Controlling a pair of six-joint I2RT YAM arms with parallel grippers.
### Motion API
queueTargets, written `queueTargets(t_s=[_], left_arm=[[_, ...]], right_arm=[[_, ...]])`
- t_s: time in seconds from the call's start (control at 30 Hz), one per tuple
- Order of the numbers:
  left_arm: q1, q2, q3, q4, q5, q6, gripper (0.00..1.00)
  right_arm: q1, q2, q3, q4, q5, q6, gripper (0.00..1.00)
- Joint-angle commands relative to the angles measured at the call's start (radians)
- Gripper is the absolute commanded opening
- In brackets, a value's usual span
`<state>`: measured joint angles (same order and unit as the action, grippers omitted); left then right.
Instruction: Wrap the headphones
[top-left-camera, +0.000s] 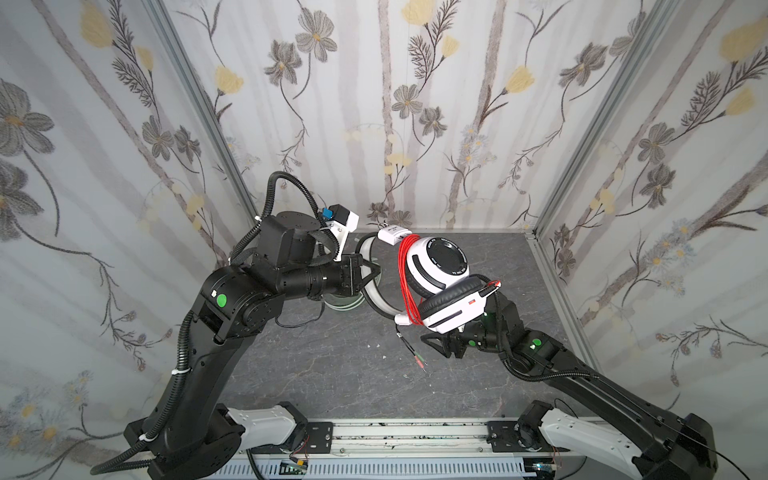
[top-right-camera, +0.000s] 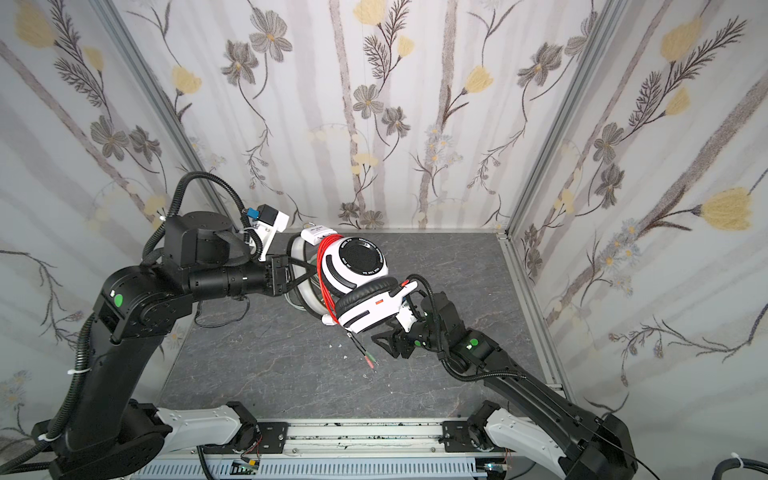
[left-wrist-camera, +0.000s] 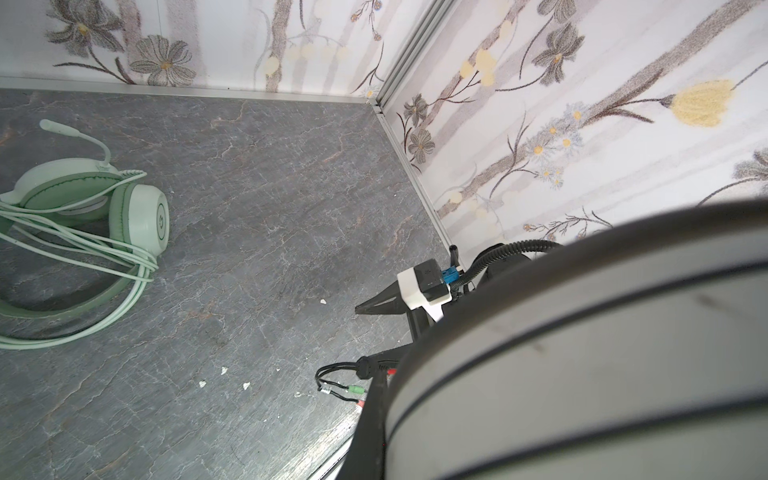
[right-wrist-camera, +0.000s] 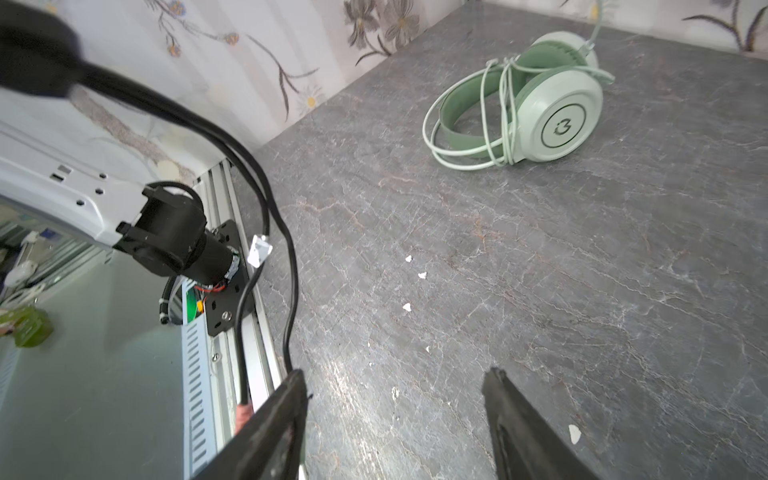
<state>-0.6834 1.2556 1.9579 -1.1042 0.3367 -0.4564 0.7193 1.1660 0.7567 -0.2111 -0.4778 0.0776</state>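
Right now, in both top views, my left gripper (top-left-camera: 373, 272) is clamped on the white headband of the white-and-black headset (top-left-camera: 436, 264). I hold the headset above the table (top-left-camera: 332, 374), just right of centre frame. Its red cord (top-left-camera: 405, 291) is looped several times around the band, and the green and pink plugs (top-left-camera: 419, 361) dangle below. My right gripper (top-left-camera: 434, 347) sits under the lower earcup with its jaws apart. A sliver of the mint-green headset (top-left-camera: 343, 303) shows under my left arm.

From my left wrist, the gripped headband (left-wrist-camera: 582, 353) fills the near view, blurred. The mint-green headset lies on the table with its pale cord (left-wrist-camera: 83, 249) draped over it.

From my right wrist, my fingers (right-wrist-camera: 282, 415) stand apart with only bare table between them. The mint-green headset lies well apart from them.
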Motion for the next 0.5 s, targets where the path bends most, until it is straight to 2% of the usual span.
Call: queueTargets(t_s=[0.0, 0.07, 0.2, 0.47], left_arm=[[0.002, -0.008, 0.010, 0.064, 0.030, -0.023, 0.00], [0.003, -0.011, 0.012, 0.061, 0.033, -0.024, 0.00], [0.005, -0.014, 0.021, 0.050, 0.032, -0.019, 0.00], [0.006, -0.020, 0.036, 0.028, 0.030, -0.013, 0.00]], right_arm=[[0.003, 0.067, 0.046, -0.007, -0.172, -0.087, 0.62], [0.005, 0.103, 0.050, 0.042, -0.265, -0.073, 0.58], [0.006, 0.158, 0.047, 0.138, -0.367, -0.012, 0.53], [0.041, 0.226, 0.038, 0.257, -0.402, 0.082, 0.42]])
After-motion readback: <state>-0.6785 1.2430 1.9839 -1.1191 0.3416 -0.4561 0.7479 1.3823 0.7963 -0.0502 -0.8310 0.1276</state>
